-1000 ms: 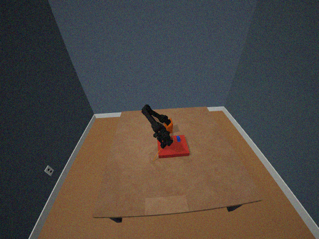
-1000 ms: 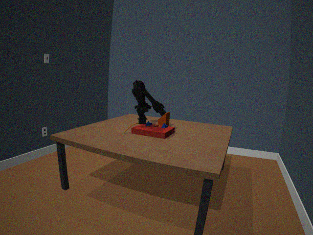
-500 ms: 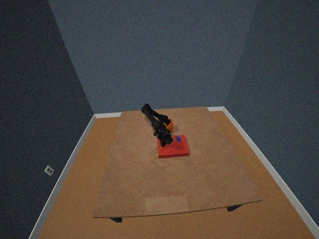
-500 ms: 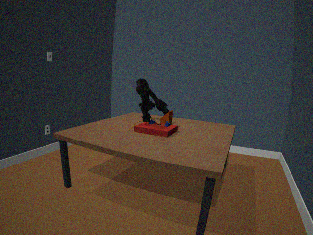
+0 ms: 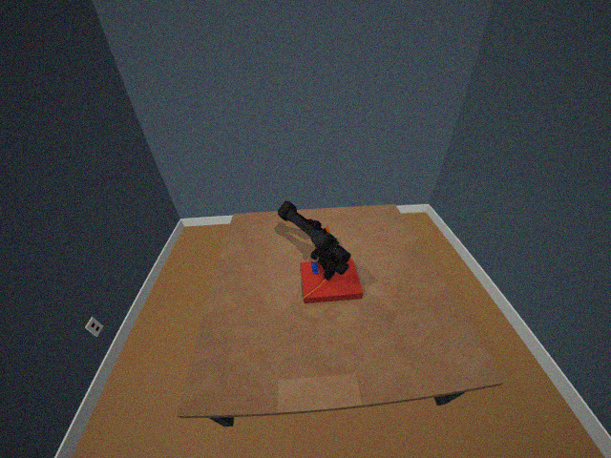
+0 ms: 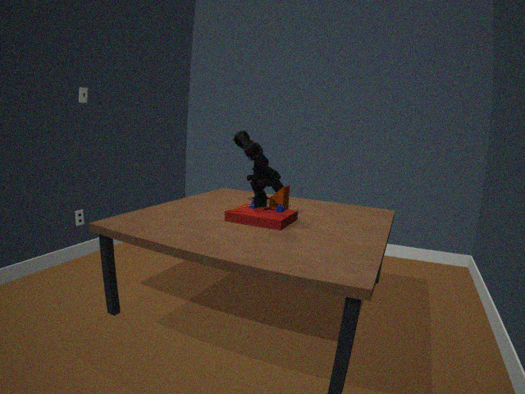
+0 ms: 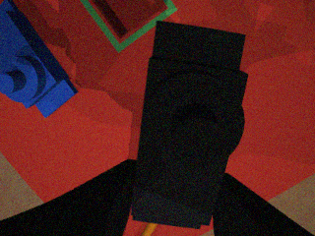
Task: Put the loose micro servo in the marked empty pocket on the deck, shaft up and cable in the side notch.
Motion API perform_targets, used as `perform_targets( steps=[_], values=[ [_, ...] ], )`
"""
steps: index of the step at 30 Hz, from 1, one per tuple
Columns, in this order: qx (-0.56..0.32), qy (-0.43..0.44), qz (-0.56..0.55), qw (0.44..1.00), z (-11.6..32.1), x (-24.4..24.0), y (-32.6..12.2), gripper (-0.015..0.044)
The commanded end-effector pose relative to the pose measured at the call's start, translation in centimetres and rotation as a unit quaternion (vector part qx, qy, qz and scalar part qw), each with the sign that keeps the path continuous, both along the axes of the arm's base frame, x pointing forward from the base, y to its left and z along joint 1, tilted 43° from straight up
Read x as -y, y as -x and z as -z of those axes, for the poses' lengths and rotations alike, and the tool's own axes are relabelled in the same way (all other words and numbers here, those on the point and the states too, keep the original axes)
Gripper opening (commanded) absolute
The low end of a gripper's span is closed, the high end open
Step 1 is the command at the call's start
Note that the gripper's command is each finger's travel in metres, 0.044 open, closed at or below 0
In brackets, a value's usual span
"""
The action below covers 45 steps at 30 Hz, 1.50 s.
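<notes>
The hand (image 5: 327, 276) (image 6: 259, 205) (image 7: 176, 177) is partly closed, and its two fingers grip the black micro servo (image 7: 192, 123). The servo is above the red deck (image 5: 332, 288) (image 6: 254, 218) (image 7: 98, 162), near the green-edged pocket (image 7: 118, 46).

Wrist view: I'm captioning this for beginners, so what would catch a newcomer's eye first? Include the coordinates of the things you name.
Probably the large black servo (image 7: 189, 128), filling the middle, gripped between the black gripper's fingers above the bright red deck (image 7: 64, 143). Next, the blue servo (image 7: 30, 64) at the left edge, then the green-outlined pocket (image 7: 119, 45) at the top.
</notes>
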<state>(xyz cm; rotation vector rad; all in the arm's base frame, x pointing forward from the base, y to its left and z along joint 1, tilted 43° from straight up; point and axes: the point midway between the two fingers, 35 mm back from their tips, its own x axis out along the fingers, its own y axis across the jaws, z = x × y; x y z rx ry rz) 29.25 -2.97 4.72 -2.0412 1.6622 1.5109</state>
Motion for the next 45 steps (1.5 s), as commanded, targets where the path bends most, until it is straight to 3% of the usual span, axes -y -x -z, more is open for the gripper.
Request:
perform_targets(
  steps=[1,7,23,45],
  values=[
    [0.007,-0.004,0.000,1.000,0.84,-1.26,-0.52,0.0000],
    [0.027,-0.001,0.021,0.999,0.89,-1.32,-0.53,0.0000],
    [0.208,0.022,0.216,0.954,0.89,-1.32,-0.53,0.0000],
    [0.433,0.052,0.459,0.774,0.89,-1.32,-0.53,0.0000]
  ],
)
